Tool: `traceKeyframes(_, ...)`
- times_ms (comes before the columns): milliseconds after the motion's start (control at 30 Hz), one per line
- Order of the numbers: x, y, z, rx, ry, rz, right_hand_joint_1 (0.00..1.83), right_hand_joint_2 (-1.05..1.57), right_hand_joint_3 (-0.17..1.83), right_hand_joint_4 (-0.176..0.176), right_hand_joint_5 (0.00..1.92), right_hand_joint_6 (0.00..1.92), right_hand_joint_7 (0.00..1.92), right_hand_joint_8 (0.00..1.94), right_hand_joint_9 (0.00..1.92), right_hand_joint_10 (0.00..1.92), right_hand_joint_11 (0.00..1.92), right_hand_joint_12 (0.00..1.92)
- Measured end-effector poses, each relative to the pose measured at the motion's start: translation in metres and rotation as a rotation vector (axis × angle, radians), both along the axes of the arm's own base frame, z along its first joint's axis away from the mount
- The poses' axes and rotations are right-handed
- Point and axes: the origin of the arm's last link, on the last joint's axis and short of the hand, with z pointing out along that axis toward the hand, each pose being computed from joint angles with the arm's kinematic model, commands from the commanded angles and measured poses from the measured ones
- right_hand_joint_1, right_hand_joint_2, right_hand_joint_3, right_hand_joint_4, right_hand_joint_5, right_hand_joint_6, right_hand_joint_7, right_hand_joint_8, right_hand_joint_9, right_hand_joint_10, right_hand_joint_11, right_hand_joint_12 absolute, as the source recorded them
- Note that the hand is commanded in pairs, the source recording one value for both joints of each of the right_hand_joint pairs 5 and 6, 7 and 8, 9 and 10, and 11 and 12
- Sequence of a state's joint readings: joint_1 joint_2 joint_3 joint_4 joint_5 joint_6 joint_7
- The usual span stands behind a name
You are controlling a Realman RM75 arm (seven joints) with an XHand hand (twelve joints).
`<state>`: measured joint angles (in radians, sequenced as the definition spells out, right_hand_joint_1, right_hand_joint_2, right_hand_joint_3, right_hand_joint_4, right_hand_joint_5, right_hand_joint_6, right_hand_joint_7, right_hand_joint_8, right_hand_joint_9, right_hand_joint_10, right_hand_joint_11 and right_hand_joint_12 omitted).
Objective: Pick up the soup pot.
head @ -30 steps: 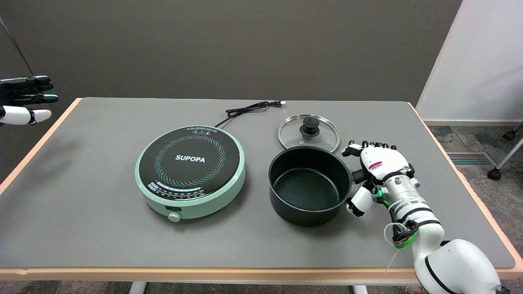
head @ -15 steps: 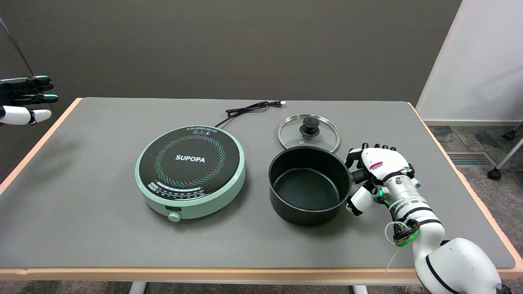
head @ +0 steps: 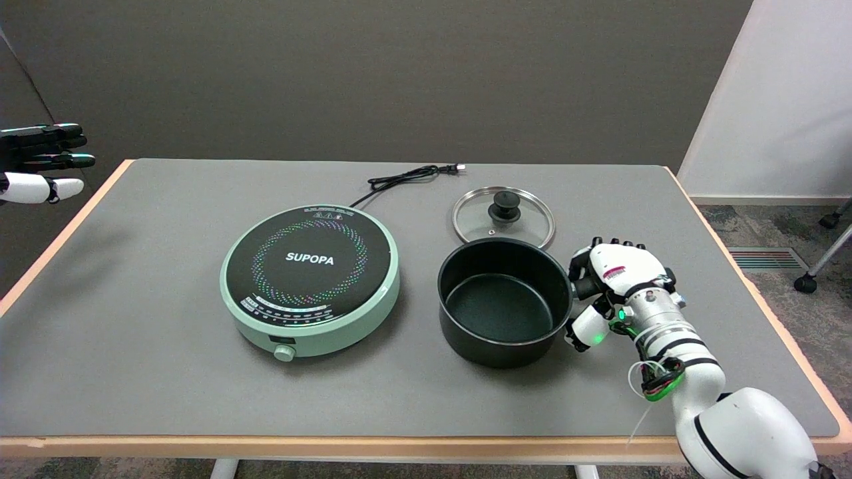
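Green SUPOPA induction cooktop point(head: 310, 279) left-centre on grey table point(head: 166, 372); black cord point(head: 406, 178) behind; glass lid point(head: 503, 216) flat, knob up.

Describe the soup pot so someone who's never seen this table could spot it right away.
On the grey table, look right of the round mint-green cooker. The soup pot sits in front of the glass lid: black, deep, open and empty, with the right hand at its handle.

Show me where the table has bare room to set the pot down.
Bare mat lies left of the cooker, along the near edge in front of cooker and pot, and at the far left corner. It is crowded on the right: lid, pot and right hand sit close together.
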<state>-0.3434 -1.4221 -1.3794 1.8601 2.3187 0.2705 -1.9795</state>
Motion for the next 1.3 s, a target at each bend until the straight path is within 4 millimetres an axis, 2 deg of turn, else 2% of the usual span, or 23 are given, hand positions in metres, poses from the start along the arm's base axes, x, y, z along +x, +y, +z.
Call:
traceKeyframes(167,-0.001,0.000,0.001,-0.003,-0.009,-0.002,1.15,0.11,1.00,-0.002,1.11,1.11,1.11,1.11,1.11,1.11,1.11,1.11)
traceKeyframes(267,-0.001,0.001,0.001,-0.006,-0.014,-0.005,1.14,0.25,0.83,-0.023,1.22,1.22,1.22,1.22,1.22,1.22,1.22,1.22)
traceKeyframes(500,-0.003,0.001,0.002,-0.013,-0.032,-0.008,1.12,0.35,0.74,-0.086,1.54,1.54,1.54,1.54,1.54,1.54,1.54,1.54)
traceKeyframes(533,-0.003,0.001,0.002,-0.014,-0.035,-0.009,1.12,0.36,0.72,-0.083,1.61,1.61,1.61,1.61,1.61,1.61,1.61,1.61)
traceKeyframes(633,-0.003,0.001,0.002,-0.015,-0.045,-0.008,1.13,0.37,0.75,-0.038,1.82,1.82,1.82,1.82,1.82,1.82,1.82,1.82)
traceKeyframes(700,-0.003,0.000,0.003,-0.017,-0.052,-0.007,1.12,0.38,0.77,-0.020,1.90,1.90,1.90,1.90,1.90,1.90,1.90,1.90)
traceKeyframes(800,-0.002,-0.001,0.004,-0.015,-0.066,-0.002,1.17,0.40,0.67,-0.017,1.91,1.91,1.91,1.91,1.91,1.91,1.91,1.91)
traceKeyframes(933,0.000,-0.002,0.005,-0.012,-0.076,0.005,1.22,0.58,0.53,-0.028,1.87,1.87,1.87,1.87,1.87,1.87,1.87,1.87)
traceKeyframes(1067,0.002,-0.005,0.008,-0.010,-0.084,0.012,1.08,0.98,0.53,-0.043,1.82,1.82,1.82,1.82,1.82,1.82,1.82,1.82)
traceKeyframes(1300,0.008,-0.009,0.012,-0.009,-0.096,0.032,1.05,1.06,0.55,-0.048,1.83,1.83,1.83,1.83,1.83,1.83,1.83,1.83)
